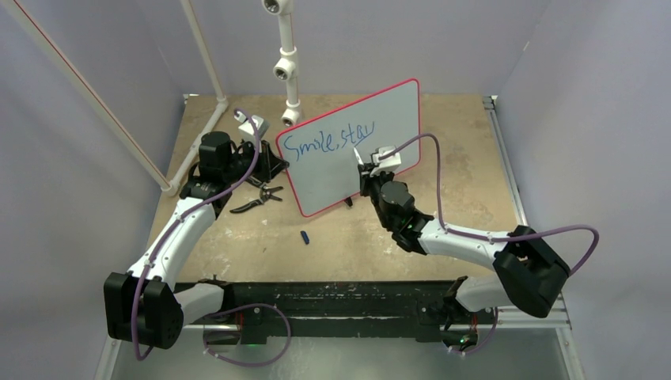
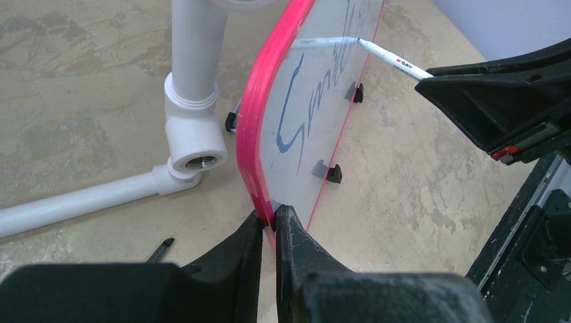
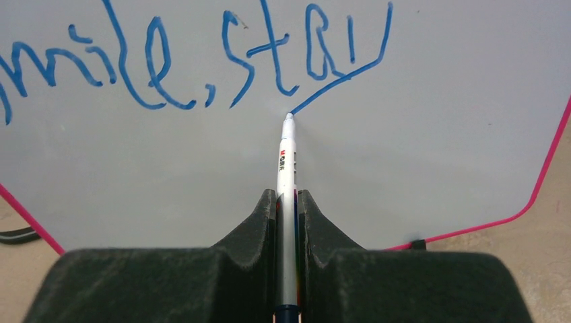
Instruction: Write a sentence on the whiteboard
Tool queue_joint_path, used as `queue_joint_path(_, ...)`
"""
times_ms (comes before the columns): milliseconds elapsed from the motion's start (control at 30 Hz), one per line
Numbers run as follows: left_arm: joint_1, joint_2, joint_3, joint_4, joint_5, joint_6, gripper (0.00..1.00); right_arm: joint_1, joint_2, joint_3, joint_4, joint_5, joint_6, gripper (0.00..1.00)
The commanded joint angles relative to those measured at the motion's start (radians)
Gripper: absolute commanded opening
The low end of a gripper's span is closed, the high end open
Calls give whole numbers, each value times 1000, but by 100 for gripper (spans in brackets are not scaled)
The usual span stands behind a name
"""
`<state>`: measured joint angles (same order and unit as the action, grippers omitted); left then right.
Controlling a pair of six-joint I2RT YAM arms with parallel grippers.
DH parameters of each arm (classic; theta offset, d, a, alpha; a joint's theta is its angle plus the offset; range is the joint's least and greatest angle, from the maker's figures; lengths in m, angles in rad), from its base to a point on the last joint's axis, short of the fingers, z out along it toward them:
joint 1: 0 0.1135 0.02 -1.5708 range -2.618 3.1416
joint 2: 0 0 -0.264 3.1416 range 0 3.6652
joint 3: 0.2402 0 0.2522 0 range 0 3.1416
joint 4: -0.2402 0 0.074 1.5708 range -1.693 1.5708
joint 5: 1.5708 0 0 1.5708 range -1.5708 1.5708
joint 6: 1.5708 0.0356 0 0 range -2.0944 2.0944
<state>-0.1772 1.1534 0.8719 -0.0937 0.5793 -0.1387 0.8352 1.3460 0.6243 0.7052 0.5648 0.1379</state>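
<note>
The pale, red-framed rectangular whiteboard (image 1: 324, 186) stands propped on its small black feet near the middle of the tan wooden table (image 1: 451, 142), its face tilted toward the arms so both can reach it. The left gripper (image 2: 271, 219) is pressed together on the red frame at the board's left edge, by my reading to brace it against the push of writing. The right gripper (image 3: 288, 202) pinches a slim white plastic marker (image 3: 288, 155) along its barrel, with the tip touching the board at the low end of the tail stroke under "stay". The blue handwritten sentence (image 3: 202, 60) reads "Smile, stay" so far, high on the board. Right of that word the surface is bare up to the red rim, room enough, I judge, for one short word if the letters are kept tight. A white plastic pipe (image 2: 195, 101) stands just behind the held edge; whether it touches the board is unclear. Black-handled pliers (image 1: 257, 199) and a small dark blue cap (image 1: 305, 236) lie on the table to the front-left, apart from the pen's path.
</note>
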Motion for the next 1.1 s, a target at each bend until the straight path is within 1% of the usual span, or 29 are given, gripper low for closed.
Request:
queue_joint_path(0,-10,-11,-5,26,7,-1,0,23,28,7,-28,-14,22,0)
queue_joint_path(233,-10,-16,-5,23,1,-1,0,30,-2,10,-51,17,30,0)
queue_joint_path(500,-10,-18,-5,20,-1,-2,0,30,-114,5,-116,47,33,0)
queue_joint_path(733,-10,-20,-5,18,-9,-4,0,24,-211,3,-182,31,21,0)
queue_joint_path(833,-10,-22,-5,15,-18,-3,0,-7,-244,3,-199,-6,19,0)
queue_joint_path(1067,-10,-27,-3,7,-42,-1,0,-140,-297,-11,-211,-147,22,0)
